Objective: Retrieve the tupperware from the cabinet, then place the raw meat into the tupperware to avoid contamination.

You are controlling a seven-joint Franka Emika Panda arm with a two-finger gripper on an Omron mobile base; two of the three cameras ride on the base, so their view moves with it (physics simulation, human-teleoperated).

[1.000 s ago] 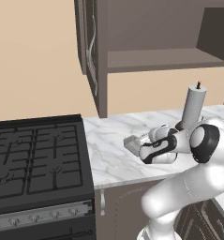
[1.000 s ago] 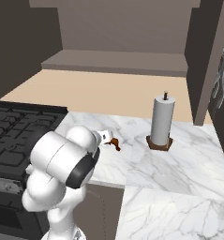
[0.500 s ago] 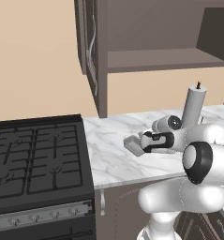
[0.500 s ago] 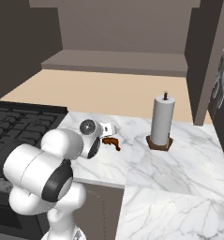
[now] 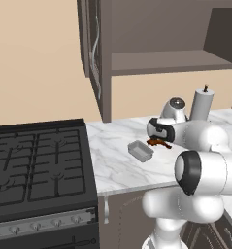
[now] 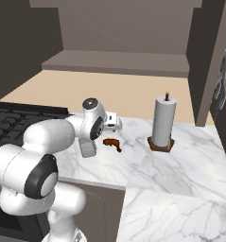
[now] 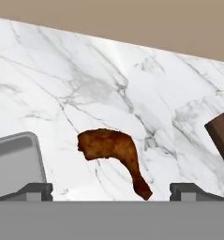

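At the far left stood the black stove [image 5: 40, 165], its grates butting against the left edge of the marble counter [image 5: 112, 160]. Above the counter's back edge hung the cabinet [image 5: 151, 34], its door [image 5: 91, 44] swung open and the inner shelf [image 5: 166, 62] bare where it showed.

The tupperware [image 5: 140, 151] sat on the counter, roughly midway between the back wall and the front edge, lidless and with nothing in it. In the hand view it lay at the lower left [image 7: 15, 161], just beside the left fingertip.

The raw meat [image 5: 158, 142] lay on the marble just to the right of the tupperware, apart from it. From the hand camera the raw meat [image 7: 114, 157] rested flat, thick end toward the tupperware and thin tail pointing to the lower right.

The gripper [image 7: 111, 191] hung above the meat, its fingers spread wide, one fingertip [image 7: 36, 190] at each side of the view, holding nothing. In the right base view the gripper [image 6: 115, 124] hung well above the counter, near the meat [image 6: 112, 143].

Farther right, the paper towel roll [image 6: 163, 122] stood upright on its brown base [image 6: 160, 143] near the counter's back edge.
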